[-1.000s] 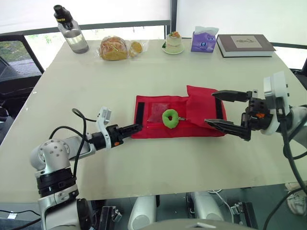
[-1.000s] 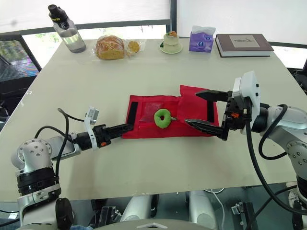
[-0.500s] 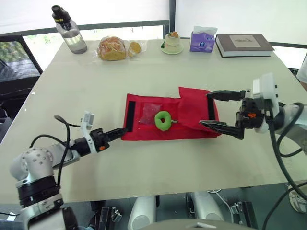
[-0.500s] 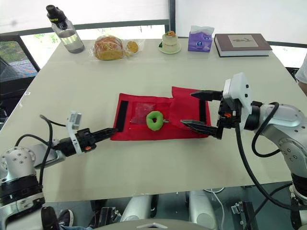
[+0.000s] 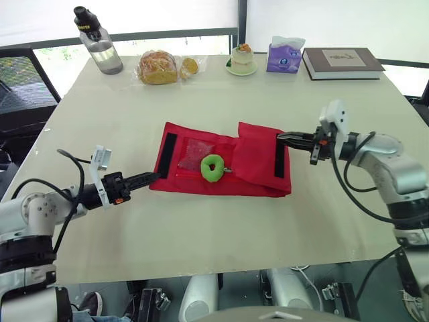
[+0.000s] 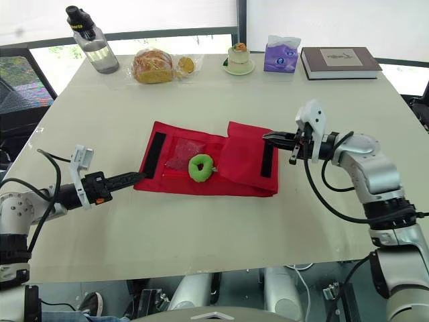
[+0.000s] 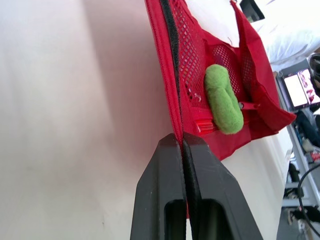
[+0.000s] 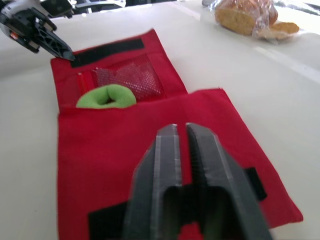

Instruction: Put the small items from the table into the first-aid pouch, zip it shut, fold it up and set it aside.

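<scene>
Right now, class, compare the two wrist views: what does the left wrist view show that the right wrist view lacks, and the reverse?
Left wrist view: the left tool up close, shut on the corner of the red pouch. Right wrist view: the right tool, shut, over the pouch's flap, with the bagged bread on the table beyond. Both share the pouch, its mesh pocket and the green ring.

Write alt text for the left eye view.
A red pouch lies flat on a pale table with a green ring on it; the left end effector pinches its near left corner and the right end effector, shut, sits at its far right edge. A bottle, bread, tissues and a book line the table's far edge.
</scene>
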`<state>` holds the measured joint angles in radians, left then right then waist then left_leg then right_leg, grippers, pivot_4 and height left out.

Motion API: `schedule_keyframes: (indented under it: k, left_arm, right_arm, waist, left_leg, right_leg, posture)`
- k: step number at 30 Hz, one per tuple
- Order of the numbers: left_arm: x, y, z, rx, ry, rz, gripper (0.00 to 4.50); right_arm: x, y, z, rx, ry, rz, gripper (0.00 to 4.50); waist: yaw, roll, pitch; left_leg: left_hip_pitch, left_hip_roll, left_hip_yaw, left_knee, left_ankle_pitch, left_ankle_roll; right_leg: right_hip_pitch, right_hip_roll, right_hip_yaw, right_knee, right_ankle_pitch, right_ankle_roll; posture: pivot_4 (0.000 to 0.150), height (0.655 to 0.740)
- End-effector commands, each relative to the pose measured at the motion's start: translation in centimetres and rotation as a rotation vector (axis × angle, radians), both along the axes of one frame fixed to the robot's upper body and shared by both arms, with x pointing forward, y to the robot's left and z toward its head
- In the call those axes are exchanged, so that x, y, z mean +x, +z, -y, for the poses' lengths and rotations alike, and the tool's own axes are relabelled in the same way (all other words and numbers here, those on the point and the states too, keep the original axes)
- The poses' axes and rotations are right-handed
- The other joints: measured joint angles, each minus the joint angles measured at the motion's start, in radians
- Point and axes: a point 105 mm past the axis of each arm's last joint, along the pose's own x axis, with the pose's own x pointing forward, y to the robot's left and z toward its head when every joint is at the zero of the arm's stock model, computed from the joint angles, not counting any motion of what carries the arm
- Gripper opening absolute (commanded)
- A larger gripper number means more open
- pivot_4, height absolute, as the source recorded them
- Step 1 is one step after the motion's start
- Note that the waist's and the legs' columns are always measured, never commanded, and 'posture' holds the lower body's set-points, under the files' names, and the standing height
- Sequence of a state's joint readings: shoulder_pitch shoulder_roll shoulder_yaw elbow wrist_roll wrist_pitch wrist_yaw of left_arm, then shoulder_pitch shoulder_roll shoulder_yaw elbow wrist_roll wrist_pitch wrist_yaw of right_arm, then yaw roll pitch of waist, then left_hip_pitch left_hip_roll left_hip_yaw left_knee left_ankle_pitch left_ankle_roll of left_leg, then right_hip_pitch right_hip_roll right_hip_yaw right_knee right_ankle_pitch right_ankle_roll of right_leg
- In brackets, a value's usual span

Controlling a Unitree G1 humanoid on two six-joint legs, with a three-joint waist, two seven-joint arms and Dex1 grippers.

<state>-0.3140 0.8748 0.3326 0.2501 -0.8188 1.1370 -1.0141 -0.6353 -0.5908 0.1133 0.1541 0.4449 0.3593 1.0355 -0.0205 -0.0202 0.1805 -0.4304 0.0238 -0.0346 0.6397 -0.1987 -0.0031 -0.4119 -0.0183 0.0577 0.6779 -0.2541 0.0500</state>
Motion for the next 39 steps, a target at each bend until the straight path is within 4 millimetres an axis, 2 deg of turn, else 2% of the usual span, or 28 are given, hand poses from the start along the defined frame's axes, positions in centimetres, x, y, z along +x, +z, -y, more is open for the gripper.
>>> schedule_keyframes:
  k: [1,5,10,17,21,25,29,32,36,39]
  left_arm:
    - [0.8,2.2,0.5,0.017,-0.06,0.087,0.0]
    - [1.5,4.1,1.7,0.017,-0.113,0.139,0.0]
    - [2.1,7.0,3.7,0.011,-0.194,0.227,0.0]
    - [2.7,10.4,7.8,0.006,-0.353,0.35,0.0]
    - [2.3,11.7,10.5,-0.005,-0.48,0.414,0.0]
    - [1.7,13.1,14.0,-0.038,-0.639,0.495,0.0]
    - [1.1,13.3,16.5,-0.073,-0.759,0.525,0.0]
    - [0.1,12.1,17.9,-0.087,-0.861,0.503,0.0]
    - [-0.7,9.9,18.6,-0.06,-0.943,0.469,0.0]
    - [-0.4,8.8,18.8,-0.035,-0.942,0.462,0.0]
  right_arm:
    - [1.4,-1.4,-1.1,-0.019,0.02,0.025,0.09]
    - [1.7,-3.8,-2.4,-0.071,0.054,0.007,0.09]
    - [0.4,-6.3,-4.0,-0.14,0.15,-0.028,0.09]
    - [-0.7,-7.8,-5.2,-0.204,0.209,-0.047,0.09]
    - [-0.3,-8.1,-5.2,-0.238,0.176,-0.039,0.09]
    - [0.5,-8.3,-5.1,-0.258,0.114,-0.04,0.09]
    - [0.7,-8.3,-5.2,-0.258,0.088,-0.043,0.09]
    - [0.9,-8.4,-5.2,-0.251,0.064,-0.044,0.09]
    - [0.9,-8.3,-5.2,-0.237,0.043,-0.047,0.09]
    - [0.8,-8.2,-5.2,-0.23,0.032,-0.044,0.09]
  waist:
    - [-0.002,0.0,0.0]
    - [-0.002,0.0,0.0]
    - [-0.007,0.0,0.0]
    - [-0.021,-0.001,0.0]
    - [-0.024,-0.001,0.0]
    - [-0.022,-0.001,-0.001]
    - [-0.026,-0.001,-0.001]
    - [-0.027,-0.001,0.0]
    - [-0.027,-0.001,0.0]
    - [-0.026,-0.001,-0.001]
  left_leg:
    - [0.0,0.0,0.0,0.0,0.0,0.0]
    - [0.0,0.0,0.0,0.0,0.0,0.0]
    - [0.0,0.0,-0.001,0.001,0.0,0.0]
    - [0.001,0.0,-0.002,0.001,0.0,0.0]
    - [0.001,0.0,-0.002,0.0,0.0,0.0]
    - [0.0,0.0,-0.003,0.001,0.0,0.0]
    - [0.001,0.0,-0.002,0.001,0.0,0.0]
    - [0.001,0.0,-0.002,0.001,0.0,0.0]
    - [0.001,0.0,-0.002,0.001,0.0,0.0]
    - [0.001,0.0,-0.002,0.001,0.0,0.0]
  right_leg:
    - [0.0,0.0,0.0,0.0,0.0,0.0]
    - [0.0,0.0,0.0,0.0,0.0,0.0]
    - [0.001,0.0,-0.001,0.001,0.0,0.0]
    - [0.001,0.001,-0.002,0.002,0.0,0.0]
    - [0.001,0.001,-0.001,0.002,0.0,0.0]
    - [0.001,0.001,-0.002,0.002,0.0,0.0]
    - [0.001,0.001,-0.001,0.002,0.0,0.0]
    - [0.001,0.002,-0.001,0.002,0.0,0.0]
    - [0.001,0.002,0.0,0.002,0.0,0.0]
    - [0.001,0.002,0.0,0.002,0.0,0.0]
  posture:
    - [0.15,0.74]
    - [0.15,0.74]
    - [0.15,0.74]
    - [0.15,0.74]
    - [0.15,0.74]
    - [0.15,0.74]
    - [0.15,0.74]
    - [0.15,0.74]
    - [0.15,0.74]
    - [0.15,0.74]
